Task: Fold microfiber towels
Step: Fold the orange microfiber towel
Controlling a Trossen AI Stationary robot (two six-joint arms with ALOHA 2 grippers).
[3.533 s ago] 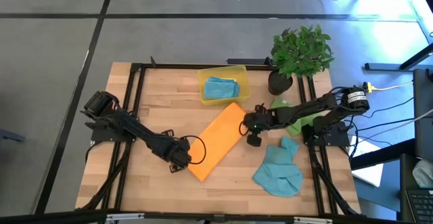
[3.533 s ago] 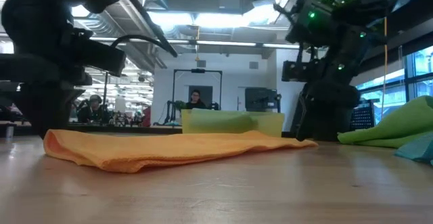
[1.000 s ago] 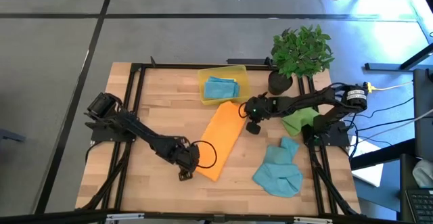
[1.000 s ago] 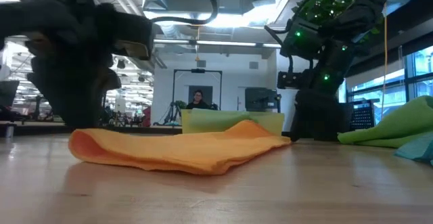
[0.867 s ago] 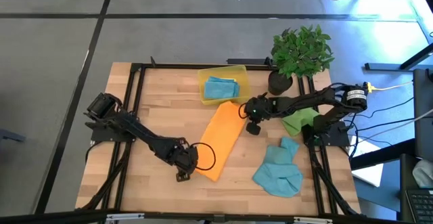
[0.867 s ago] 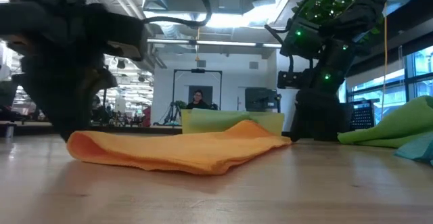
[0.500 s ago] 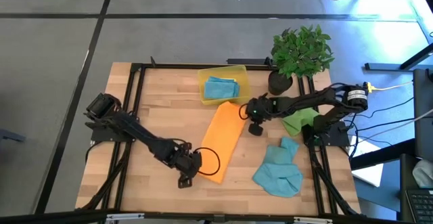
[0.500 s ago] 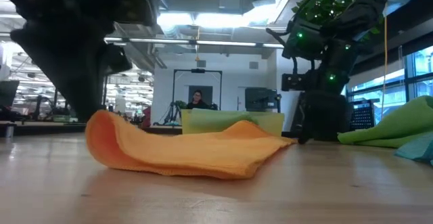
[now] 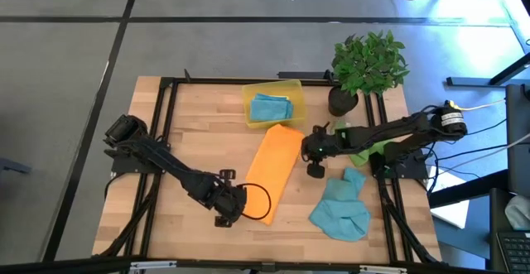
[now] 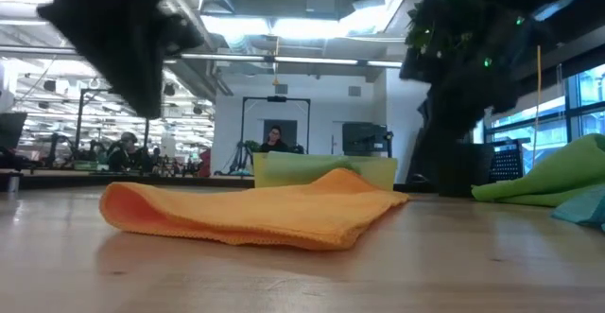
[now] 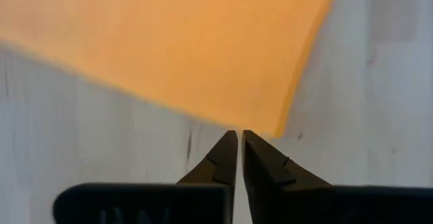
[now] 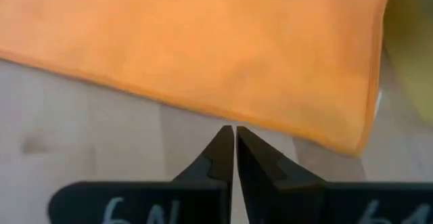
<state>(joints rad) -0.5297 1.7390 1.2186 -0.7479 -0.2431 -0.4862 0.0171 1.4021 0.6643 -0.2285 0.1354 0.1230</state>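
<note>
Light wood table, on it a folded orange towel, yellow bin, crumpled blue towel, green towel, potted plant

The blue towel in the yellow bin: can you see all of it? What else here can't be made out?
- Blue towel in the bin: high view shows only its top; the low view's orange towel and bin wall hide it.
- Green towel: right arm crosses it, high view; cut by the edge, low view.
- Left gripper: blurred, low view.

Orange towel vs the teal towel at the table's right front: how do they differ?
The orange towel lies flat as a long folded strip at mid-table; the teal towel sits crumpled and unfolded. The orange one lies between both grippers; the teal one lies clear of them. Both rest on the table.
</note>
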